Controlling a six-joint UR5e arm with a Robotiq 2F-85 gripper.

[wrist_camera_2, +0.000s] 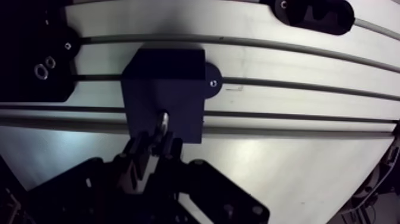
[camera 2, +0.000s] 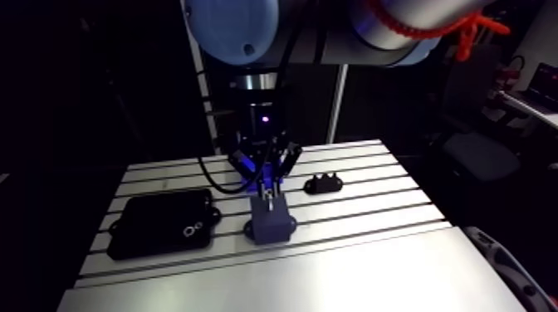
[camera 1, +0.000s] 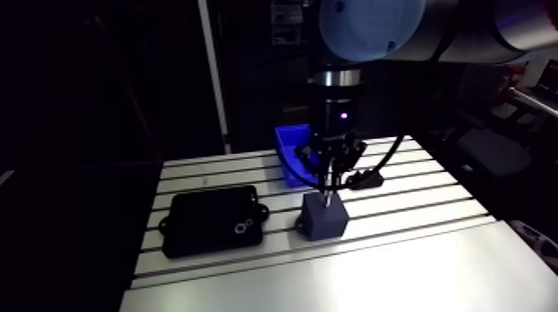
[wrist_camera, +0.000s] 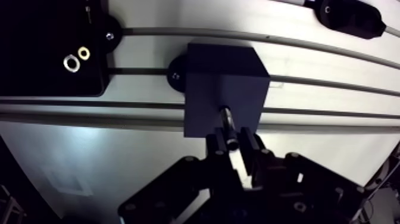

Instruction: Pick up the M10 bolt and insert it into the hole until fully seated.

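Note:
A dark blue block [wrist_camera: 223, 89] is fixed to the slotted table [camera 1: 432, 257] by side tabs. My gripper [wrist_camera: 236, 145] hangs directly over it, shut on the M10 bolt [wrist_camera: 228, 117]. The bolt's silvery shank points down from between the fingers, and its tip meets the block's top face, where the hole lies. How deep the tip sits in the hole cannot be seen. In the arm view the gripper [camera 1: 330, 187] stands upright above the block [camera 1: 324, 220], the bolt a thin bright line.
A black flat tray [camera 1: 212, 220] holding two small washers [wrist_camera: 76, 58] lies left of the block. A blue bin [camera 1: 292, 152] stands behind the gripper. A small black fixture [camera 2: 324, 183] sits to the block's right, farther back.

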